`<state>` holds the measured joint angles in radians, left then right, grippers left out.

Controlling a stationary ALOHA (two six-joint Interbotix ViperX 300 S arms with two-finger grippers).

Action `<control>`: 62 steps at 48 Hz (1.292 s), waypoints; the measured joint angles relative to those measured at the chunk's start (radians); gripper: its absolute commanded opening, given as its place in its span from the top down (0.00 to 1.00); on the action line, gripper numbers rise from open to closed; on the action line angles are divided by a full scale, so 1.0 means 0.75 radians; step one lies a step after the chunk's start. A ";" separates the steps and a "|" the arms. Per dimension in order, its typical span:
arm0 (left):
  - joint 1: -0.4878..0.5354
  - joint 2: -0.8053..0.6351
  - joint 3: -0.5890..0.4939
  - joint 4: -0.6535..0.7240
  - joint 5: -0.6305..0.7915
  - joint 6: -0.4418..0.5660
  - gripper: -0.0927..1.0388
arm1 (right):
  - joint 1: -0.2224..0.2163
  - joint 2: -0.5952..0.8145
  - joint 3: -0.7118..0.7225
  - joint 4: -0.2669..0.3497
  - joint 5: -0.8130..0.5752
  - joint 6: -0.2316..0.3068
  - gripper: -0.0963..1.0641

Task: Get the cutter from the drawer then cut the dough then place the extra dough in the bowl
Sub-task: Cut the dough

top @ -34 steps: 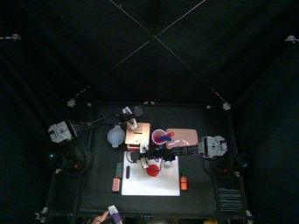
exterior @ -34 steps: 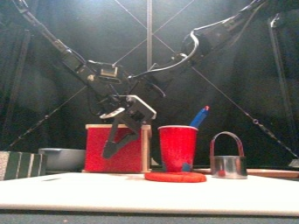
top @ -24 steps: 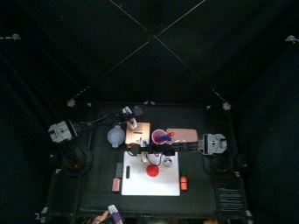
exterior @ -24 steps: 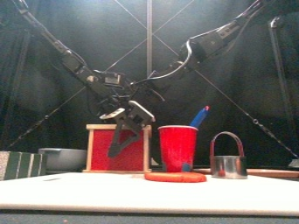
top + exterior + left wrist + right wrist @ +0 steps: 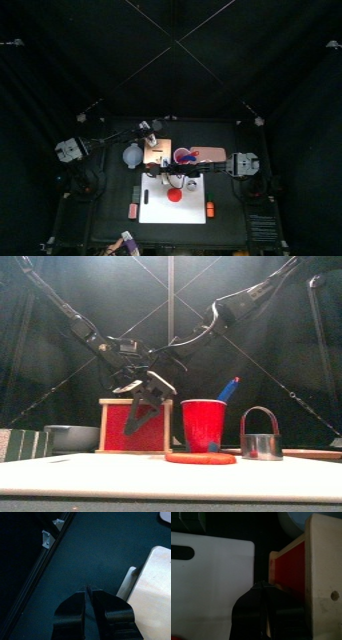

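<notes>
Beside red drawer front [image 5: 288, 567] | right fingers [image 5: 248, 612] together | cutter [image 5: 259, 436] well apart

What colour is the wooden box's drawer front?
The drawer front is red, clearest in the front view.

Robotics lab booth: black curtains [image 5: 80, 60], small black table [image 5: 107, 230], left arm [image 5: 74, 318] and right arm [image 5: 247, 298] overhead.
</notes>
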<state>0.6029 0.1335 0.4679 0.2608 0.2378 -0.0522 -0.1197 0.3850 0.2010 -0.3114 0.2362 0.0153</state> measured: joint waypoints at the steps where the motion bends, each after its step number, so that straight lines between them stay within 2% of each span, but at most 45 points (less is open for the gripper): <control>1: 0.002 0.000 0.000 0.000 -0.004 0.000 0.42 | 0.016 -0.008 0.000 0.010 0.000 0.002 0.75; 6: 0.016 -0.004 0.004 -0.008 -0.031 0.002 0.42 | 0.080 -0.078 0.000 0.067 0.018 0.016 0.75; 11: 0.022 -0.027 0.006 -0.027 -0.043 0.002 0.42 | 0.176 -0.174 0.020 0.131 0.063 0.008 0.75; 16: 0.033 -0.072 0.006 -0.029 -0.059 0.002 0.42 | 0.262 -0.288 0.088 0.200 0.117 0.016 0.73; 19: 0.045 -0.100 0.006 -0.029 -0.074 0.002 0.42 | 0.292 -0.368 0.143 0.245 0.147 0.020 0.70; 24: 0.061 -0.151 0.010 -0.031 -0.115 0.002 0.42 | 0.284 -0.511 0.245 0.331 0.198 0.033 0.62; 29: 0.067 -0.202 0.029 -0.031 -0.190 0.006 0.42 | 0.280 -0.648 0.360 0.405 0.260 0.020 0.46; 35: 0.053 -0.260 0.088 -0.031 -0.358 0.002 0.42 | 0.274 -0.765 0.493 0.423 0.356 0.020 0.27; 40: 0.022 -0.290 0.151 -0.033 -0.505 0.002 0.41 | 0.250 -0.816 0.587 0.430 0.413 0.016 0.16; 41: 0.000 -0.301 0.186 -0.033 -0.593 0.002 0.41 | 0.245 -0.818 0.605 0.427 0.417 0.020 0.15; 48: -0.112 -0.333 0.331 -0.035 -0.965 0.012 0.37 | 0.229 -0.830 0.689 0.401 0.425 -0.002 0.12; 54: -0.192 -0.354 0.434 -0.037 -1.268 0.006 0.34 | 0.227 -0.830 0.722 0.317 0.434 0.004 0.11; 62: -0.303 -0.380 0.507 -0.039 -1.346 0.006 0.33 | 0.217 -0.818 0.728 0.254 0.436 0.018 0.12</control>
<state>0.3758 -0.1519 0.8483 0.2316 -0.7716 -0.0476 0.0430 -0.2286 0.7470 -0.1212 0.5630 0.0291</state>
